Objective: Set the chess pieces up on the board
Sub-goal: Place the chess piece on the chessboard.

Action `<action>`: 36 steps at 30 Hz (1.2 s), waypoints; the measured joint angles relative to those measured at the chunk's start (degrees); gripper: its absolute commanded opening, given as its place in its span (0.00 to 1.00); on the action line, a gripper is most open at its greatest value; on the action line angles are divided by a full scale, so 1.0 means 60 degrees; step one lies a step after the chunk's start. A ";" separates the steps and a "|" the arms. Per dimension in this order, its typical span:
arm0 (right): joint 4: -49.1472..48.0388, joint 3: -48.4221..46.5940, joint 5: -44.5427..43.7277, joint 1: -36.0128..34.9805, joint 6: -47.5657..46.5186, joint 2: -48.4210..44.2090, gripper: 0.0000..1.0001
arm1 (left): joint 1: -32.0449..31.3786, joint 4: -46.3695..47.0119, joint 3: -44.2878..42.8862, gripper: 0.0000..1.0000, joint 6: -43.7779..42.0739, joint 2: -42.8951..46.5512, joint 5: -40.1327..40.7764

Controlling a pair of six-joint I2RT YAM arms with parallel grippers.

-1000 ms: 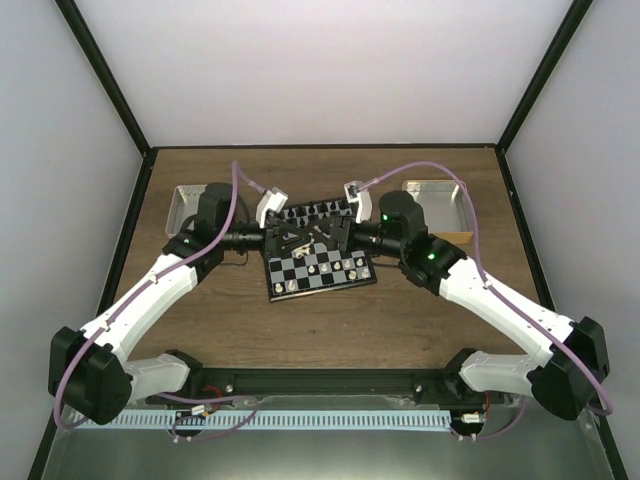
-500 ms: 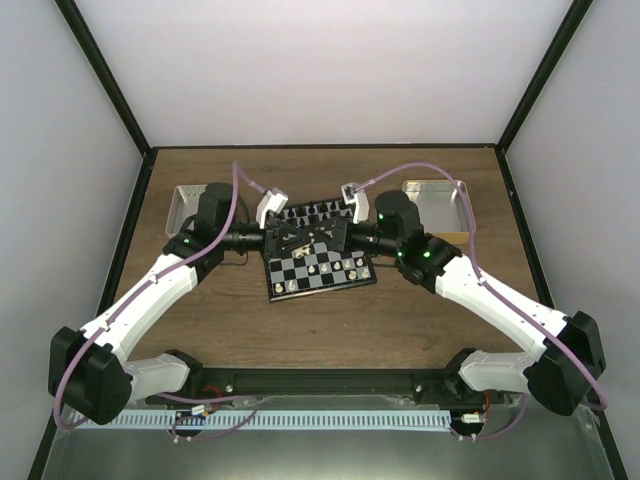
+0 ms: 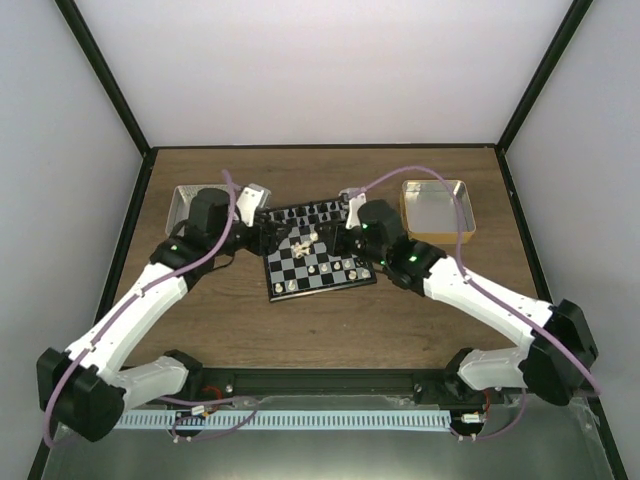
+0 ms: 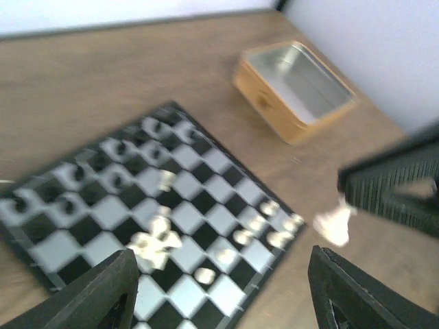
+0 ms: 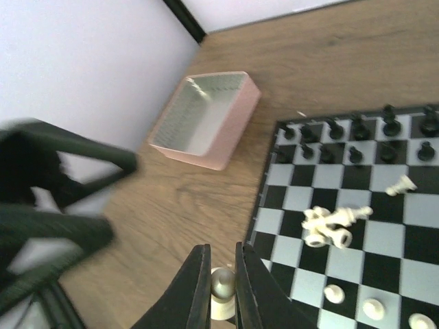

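Note:
The board (image 3: 318, 262) lies mid-table, with black figures along its far rows. Cream-white chess pieces lie in a toppled heap (image 3: 303, 243) near its middle, and others stand along its near edge (image 3: 325, 268). My right gripper (image 5: 222, 284) is shut on one white piece (image 5: 221, 288), held upright just off the board's edge (image 5: 259, 205). In the top view the right gripper (image 3: 347, 228) hangs over the board's far right part. My left gripper (image 4: 223, 257) is open and empty over the board (image 4: 206, 205); in the top view the left gripper (image 3: 268, 228) is at the board's far left corner.
A metal tray (image 3: 182, 205) sits at the table's far left and a gold-sided tin tray (image 3: 435, 208) at the far right. In the right wrist view the left arm (image 5: 55, 192) is a dark blur beside the left tray (image 5: 202, 120).
Both grippers met over the board's middle. The left gripper has since opened and drawn back to the left. The right gripper has shut on a white piece and shifted left.

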State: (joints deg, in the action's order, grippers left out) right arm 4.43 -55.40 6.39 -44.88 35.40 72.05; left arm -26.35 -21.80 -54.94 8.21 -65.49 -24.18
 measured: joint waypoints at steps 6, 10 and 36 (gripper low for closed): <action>0.0229 0.0011 -0.1530 -0.0863 -0.0543 0.0871 0.01 | 0.0000 0.0288 0.0306 0.76 0.0149 0.1472 0.3464; 0.0124 0.0033 -0.2291 -0.1672 -0.1038 0.1501 0.02 | 0.0000 0.0634 0.0863 0.78 0.0313 0.2288 0.5297; -0.1727 0.0936 -0.3162 -0.2426 -0.1905 0.4350 0.01 | 0.0000 0.0984 0.1381 0.81 0.0459 0.2473 0.7151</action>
State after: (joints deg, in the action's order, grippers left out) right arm -5.93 -49.78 -12.58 -59.44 23.97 98.15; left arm -26.35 -15.90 -46.65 10.96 -50.65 18.72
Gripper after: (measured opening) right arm 0.080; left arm 0.807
